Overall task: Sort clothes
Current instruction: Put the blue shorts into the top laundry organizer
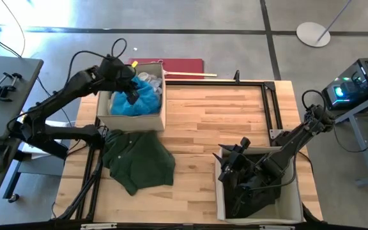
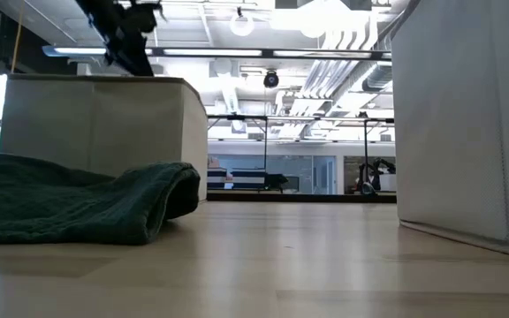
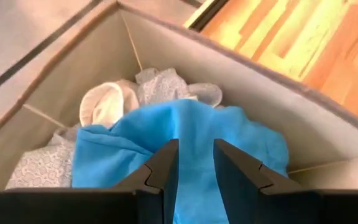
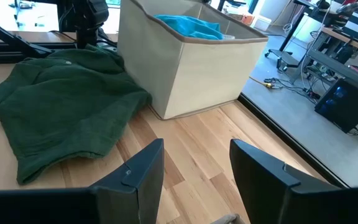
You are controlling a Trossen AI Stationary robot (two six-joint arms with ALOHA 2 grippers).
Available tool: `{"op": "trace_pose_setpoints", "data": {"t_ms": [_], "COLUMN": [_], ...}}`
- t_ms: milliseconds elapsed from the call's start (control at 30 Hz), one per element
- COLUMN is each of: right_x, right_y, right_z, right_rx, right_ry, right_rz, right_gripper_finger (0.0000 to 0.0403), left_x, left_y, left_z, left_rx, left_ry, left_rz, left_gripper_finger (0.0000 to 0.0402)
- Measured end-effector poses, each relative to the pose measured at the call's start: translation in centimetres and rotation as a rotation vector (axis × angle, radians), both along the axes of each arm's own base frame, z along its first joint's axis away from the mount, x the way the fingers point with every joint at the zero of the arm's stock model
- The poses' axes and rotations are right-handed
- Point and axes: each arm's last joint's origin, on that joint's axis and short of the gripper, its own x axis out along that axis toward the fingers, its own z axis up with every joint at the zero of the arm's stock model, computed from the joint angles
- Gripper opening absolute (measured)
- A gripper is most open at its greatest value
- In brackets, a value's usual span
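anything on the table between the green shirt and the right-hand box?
Nothing: only bare wood between the green shirt and the right-hand box, per the high view; the low view shows the same.

Two beige fabric boxes [image 1: 160, 117] [image 1: 292, 206] sit on the wooden table [image 1: 203, 121]; a red mat [image 1: 184, 66] lies on the floor beyond.

- One fabric box [image 1: 160, 115] stands at the table's [image 1: 222, 121] far left, clothes inside it.
- A loose garment [image 1: 136, 160] lies just in front of it (touching).
- Another box [image 1: 292, 198] sits near right, holding garments.
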Motion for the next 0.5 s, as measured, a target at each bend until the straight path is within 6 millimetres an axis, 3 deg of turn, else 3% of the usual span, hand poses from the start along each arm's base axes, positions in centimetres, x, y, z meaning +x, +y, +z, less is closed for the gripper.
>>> {"op": "trace_pose_setpoints", "data": {"t_ms": [100,200,500], "right_x": [0.0,0.0,0.0], "right_y": [0.0,0.0,0.0], "right_z": [0.0,0.0,0.0], "right_rx": [0.0,0.0,0.005], "right_ry": [0.001,0.001,0.002], "right_rz": [0.0,0.0,0.002], "right_gripper_finger": [0.0172,0.0172,0.0172], "left_x": [0.1,0.2,0.0], "left_y": [-0.4,-0.3,2.5], "left_z": [-0.2,-2.0,-12.3], "left_rx": [-0.002,-0.042,-0.144], "left_ry": [0.002,0.057,0.188], "left_rz": [-0.022,-0.027,0.107], "left_gripper_finger": [0.0092,0.0092,0.0092]}}
